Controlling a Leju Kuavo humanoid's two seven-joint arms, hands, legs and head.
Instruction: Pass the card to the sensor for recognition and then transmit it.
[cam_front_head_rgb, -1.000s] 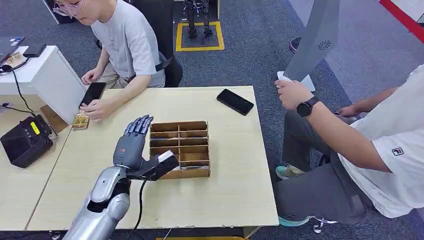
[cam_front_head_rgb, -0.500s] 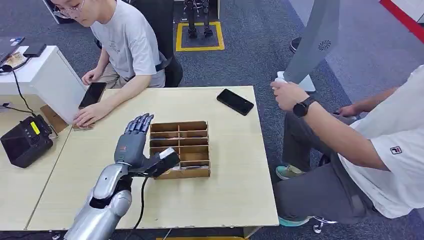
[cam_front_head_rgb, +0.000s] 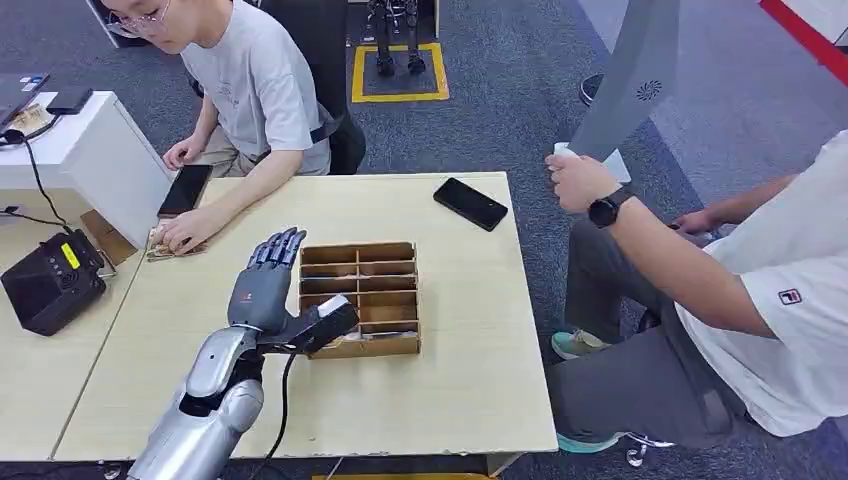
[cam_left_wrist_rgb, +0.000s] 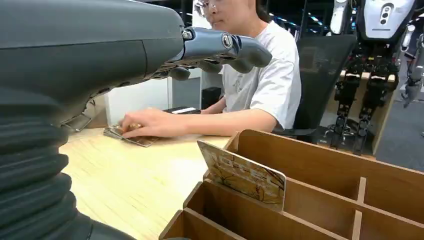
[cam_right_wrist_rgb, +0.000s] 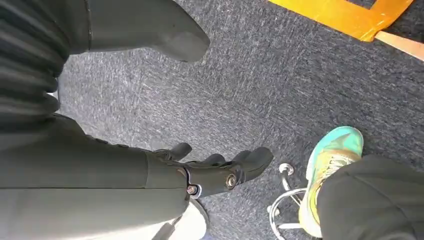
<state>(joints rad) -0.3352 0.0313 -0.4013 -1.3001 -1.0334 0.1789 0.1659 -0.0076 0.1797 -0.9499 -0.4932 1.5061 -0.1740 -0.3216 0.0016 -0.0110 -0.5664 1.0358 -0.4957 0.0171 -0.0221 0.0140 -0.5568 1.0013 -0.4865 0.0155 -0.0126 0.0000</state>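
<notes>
Standing card (cam_left_wrist_rgb: 243, 175) beside open left hand (cam_front_head_rgb: 264, 283)

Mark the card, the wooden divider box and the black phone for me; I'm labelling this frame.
card (cam_left_wrist_rgb: 243, 176): left wrist view, middle of its printed face.
wooden divider box (cam_front_head_rgb: 358, 250): head view, its far wall.
black phone (cam_front_head_rgb: 470, 204): head view, centre of its screen.

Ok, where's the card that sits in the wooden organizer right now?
In the left wrist view the card stands tilted in a compartment of the wooden organizer, at the organizer's corner nearest the left hand.
</notes>
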